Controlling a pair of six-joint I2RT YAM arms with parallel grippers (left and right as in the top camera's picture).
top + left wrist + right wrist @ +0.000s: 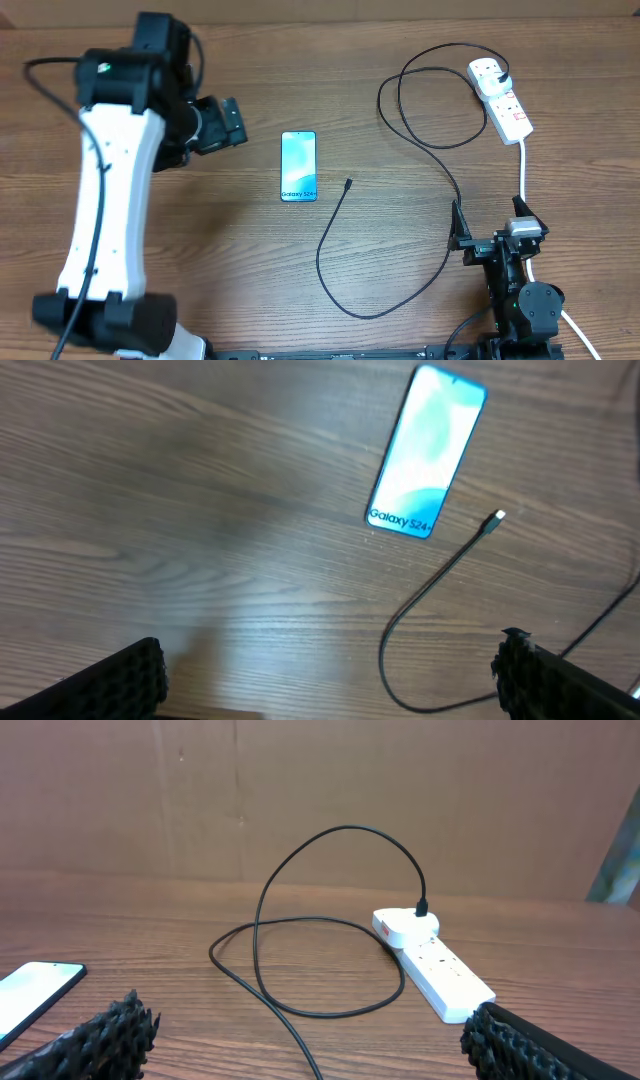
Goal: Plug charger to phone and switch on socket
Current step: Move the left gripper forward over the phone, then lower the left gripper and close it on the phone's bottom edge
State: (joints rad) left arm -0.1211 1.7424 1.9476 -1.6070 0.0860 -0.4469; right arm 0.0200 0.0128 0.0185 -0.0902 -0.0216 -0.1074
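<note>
The left end effector (330,692) is gaping wide, empty, phone (425,452) and charger (440,575) lying ahead; the right end effector (315,1050) is gaping likewise, socket (432,960) lying ahead.

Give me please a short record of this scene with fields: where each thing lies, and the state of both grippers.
phone: flat on the table, screen up, between the two arms
charger: black cable looping across the table
plug: sits in the end outlet of the socket
connector tip: free, near the phone's lettered end, not touching it
socket switch: cannot tell
left gripper: open, empty, left of the phone
right gripper: open, empty, beside the cable
</note>
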